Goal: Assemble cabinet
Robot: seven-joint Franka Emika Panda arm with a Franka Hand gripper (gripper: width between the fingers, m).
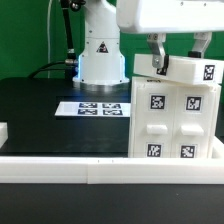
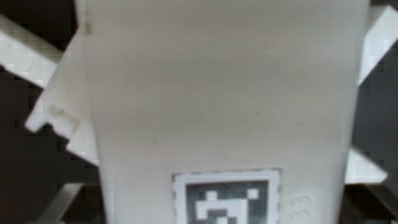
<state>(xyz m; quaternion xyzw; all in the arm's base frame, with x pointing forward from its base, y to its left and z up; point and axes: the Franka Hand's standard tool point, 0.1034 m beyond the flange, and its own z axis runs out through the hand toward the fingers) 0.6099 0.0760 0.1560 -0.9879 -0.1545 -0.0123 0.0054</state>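
The white cabinet body (image 1: 175, 120) stands upright at the exterior view's right, showing several square black-and-white tags. My gripper (image 1: 178, 60) is right above its top, shut on a small white tagged panel (image 1: 188, 70) that sits tilted at the body's top edge. In the wrist view this panel (image 2: 214, 100) fills nearly the whole picture, with one tag (image 2: 228, 200) on it. My fingertips are hidden there. Other white parts (image 2: 45, 60) show behind the panel.
The marker board (image 1: 100, 107) lies flat on the black table in front of the robot base (image 1: 100, 55). A white border rail (image 1: 90, 165) runs along the table's front edge, with a white piece (image 1: 4, 130) at the exterior view's left.
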